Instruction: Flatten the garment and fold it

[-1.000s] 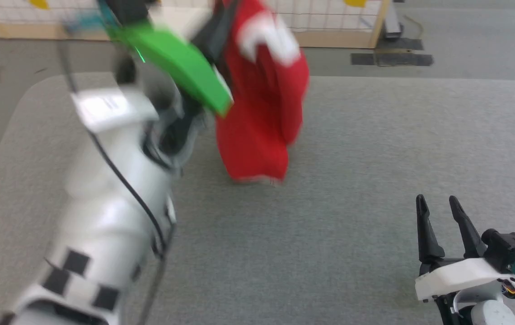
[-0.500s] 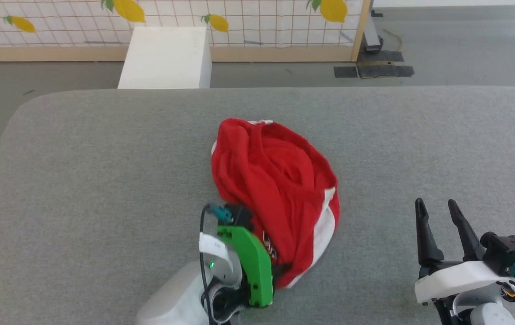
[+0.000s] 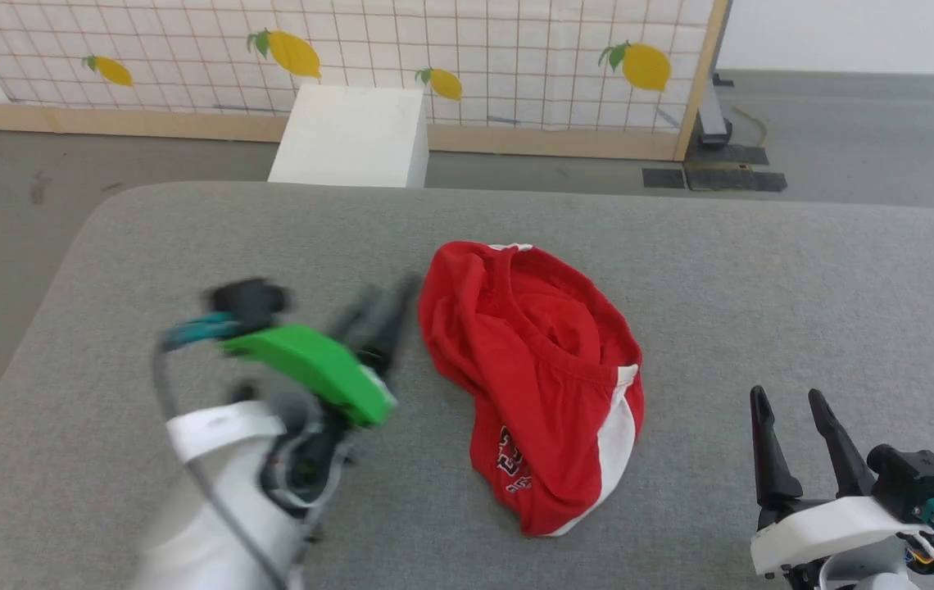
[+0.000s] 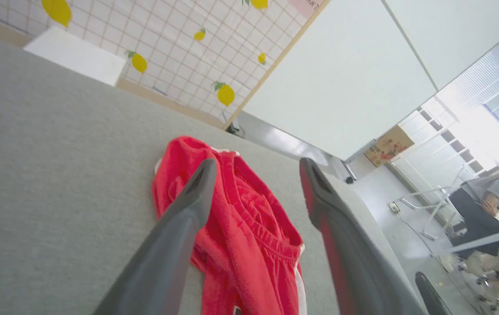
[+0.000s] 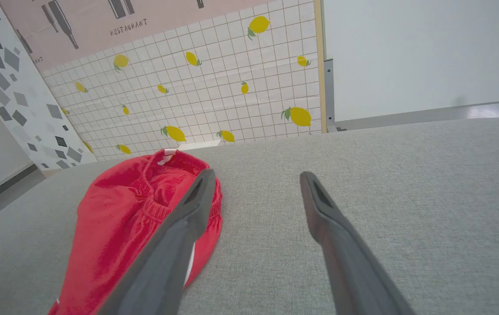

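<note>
The garment (image 3: 532, 360) is a pair of red shorts with a white side stripe and white print. It lies in a crumpled heap at the middle of the grey table (image 3: 721, 287), its elastic waistband uppermost. My left gripper (image 3: 389, 299), blurred with motion, is just left of the heap with its fingers pointing at it. In the left wrist view the left gripper (image 4: 256, 162) is open and empty, with the garment (image 4: 240, 227) beyond it. My right gripper (image 3: 786, 395) stands open at the near right, apart from the garment (image 5: 122, 210), which lies to the left of the right gripper (image 5: 256, 173).
A white box (image 3: 348, 135) stands on the floor behind the table, before a lemon-patterned tiled screen (image 3: 434, 49). The table's rounded far-left corner (image 3: 106, 205) drops to the floor. A seated person (image 4: 486, 205) is far off in the left wrist view.
The garment hung in the air from my left gripper, then came down onto the table. The left gripper has opened, let it go and swung to its left. The head camera has shifted.
</note>
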Available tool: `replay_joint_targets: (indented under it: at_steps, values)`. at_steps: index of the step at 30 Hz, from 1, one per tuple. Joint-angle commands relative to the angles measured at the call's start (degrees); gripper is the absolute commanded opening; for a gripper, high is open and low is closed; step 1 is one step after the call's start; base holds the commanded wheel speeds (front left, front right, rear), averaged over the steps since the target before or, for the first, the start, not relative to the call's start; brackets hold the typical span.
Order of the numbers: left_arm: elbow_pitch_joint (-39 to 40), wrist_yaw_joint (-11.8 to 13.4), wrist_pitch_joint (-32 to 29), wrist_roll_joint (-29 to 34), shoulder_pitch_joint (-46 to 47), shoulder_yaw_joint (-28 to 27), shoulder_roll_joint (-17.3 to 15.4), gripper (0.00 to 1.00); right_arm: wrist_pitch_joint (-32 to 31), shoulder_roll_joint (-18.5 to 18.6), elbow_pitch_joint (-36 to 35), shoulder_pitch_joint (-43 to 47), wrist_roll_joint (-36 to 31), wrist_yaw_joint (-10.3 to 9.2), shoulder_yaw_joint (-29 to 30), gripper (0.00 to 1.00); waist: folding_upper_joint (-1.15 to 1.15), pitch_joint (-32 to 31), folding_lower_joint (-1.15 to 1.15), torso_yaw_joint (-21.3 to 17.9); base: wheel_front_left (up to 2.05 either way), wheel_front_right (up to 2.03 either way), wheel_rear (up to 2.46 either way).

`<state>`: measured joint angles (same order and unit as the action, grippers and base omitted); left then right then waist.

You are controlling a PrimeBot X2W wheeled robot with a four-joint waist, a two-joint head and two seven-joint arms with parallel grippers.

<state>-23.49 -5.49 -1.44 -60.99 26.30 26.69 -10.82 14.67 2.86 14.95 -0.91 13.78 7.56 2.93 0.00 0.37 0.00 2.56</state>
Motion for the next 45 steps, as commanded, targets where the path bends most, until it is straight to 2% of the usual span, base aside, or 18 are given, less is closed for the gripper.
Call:
replay_joint_targets:
  at_steps: [1, 3, 7, 10, 13, 16, 19, 25, 31, 39, 40, 41, 42, 45]
  values:
    - [0.56, 1.02, 4.34, 3.5, -1.08, -0.81, -1.94, 1.0, 0.32, 0.01, 0.36, 0.54, 0.26, -0.08, -0.06, 1.0, 0.0, -0.57, 0.0, 0.57, 0.0, 0.0, 0.0]
    - [1.42, 4.28, 12.99, 10.19, -2.85, -1.74, -4.59, 1.0, 0.13, 0.01, 0.86, 0.34, -0.06, -0.08, -0.06, 1.0, 0.0, -0.82, 0.0, 0.78, 0.0, 0.0, 0.0]
    - [4.97, 9.24, 16.34, 19.23, -8.15, -5.38, -6.43, 1.0, -1.72, 0.01, 1.69, -0.11, -0.78, -0.08, 0.39, 1.0, 0.0, -0.67, 0.0, 1.5, 0.0, 0.0, 0.0]
    - [9.97, 11.15, 16.41, 25.42, -12.9, -9.96, -5.35, 1.0, -4.26, 0.01, 1.84, -0.92, -1.57, -0.08, 0.39, 1.0, 0.0, 0.03, 0.0, 2.2, 0.0, 0.0, 0.0]
    - [13.93, 11.97, 16.42, 30.68, -17.75, -13.56, -2.85, 1.0, -9.75, 0.01, 1.64, -2.95, -3.11, -0.08, -0.76, 1.0, 0.0, 1.42, 0.0, 3.06, 0.0, 0.0, 0.0]
    - [15.81, 11.3, 16.43, 34.22, -20.46, -15.39, -0.6, 1.0, -16.11, 0.01, 1.13, -6.5, -5.37, -0.08, -3.34, 1.0, 0.0, 3.0, 0.0, 3.8, 0.0, 0.0, 0.0]
    - [16.53, 10.12, 16.43, 36.49, -21.74, -17.52, 1.82, 1.0, -26.01, 0.01, 1.4, -10.89, -7.27, -0.08, -7.02, 1.0, 0.0, 4.61, 0.0, 4.78, 0.0, 0.0, 0.0]
    - [16.57, 6.89, 16.44, 39.22, -21.84, -21.04, 5.2, 1.0, -41.95, 0.01, 2.81, -18.15, -11.05, -0.08, -9.02, 1.0, 0.0, 8.08, 0.0, 7.15, 0.0, 0.0, 0.0]
    - [16.49, 4.38, 16.44, 40.7, -20.42, -23.51, 7.11, 1.0, -49.15, 0.2, 3.58, -21.87, -14.84, -0.08, -9.35, 1.0, 0.0, 11.71, 0.0, 9.72, 0.0, 0.0, 0.0]
    - [15.61, 2.76, 16.44, 41.18, -18.86, -24.73, 7.87, 1.0, -53.66, 1.63, 5.14, -22.94, -16.04, -0.08, -9.58, 1.0, 0.0, 13.78, 0.0, 11.29, 0.0, 0.0, 0.0]
    - [15.5, 2.7, 16.44, 41.07, -18.83, -24.79, 7.89, 1.0, -54.06, 1.69, 5.23, -22.91, -15.8, -0.08, -9.62, 0.8, 0.0, 13.75, 0.0, 11.28, 0.0, 0.0, 0.0]
    - [15.35, 2.72, 16.44, 40.74, -18.83, -24.75, 7.9, 1.0, -54.15, 1.73, 5.12, -22.9, -15.46, -0.08, -9.76, 0.27, 0.0, 13.63, 0.0, 11.19, 0.0, 0.0, 0.0]
    - [15.28, 2.79, 16.44, 40.52, -18.84, -24.73, 7.91, 1.0, -53.83, 1.81, 4.84, -22.94, -15.1, -0.08, -9.92, 0.0, 0.0, 13.47, 0.0, 11.05, 0.0, 0.0, 0.0]
    - [15.19, 3.0, 16.44, 40.2, -18.92, -24.84, 7.92, 1.0, -52.62, 1.93, 3.97, -23.06, -13.78, -0.08, -10.05, 0.0, 0.0, 12.68, 0.0, 10.36, 0.0, 0.0, 0.0]
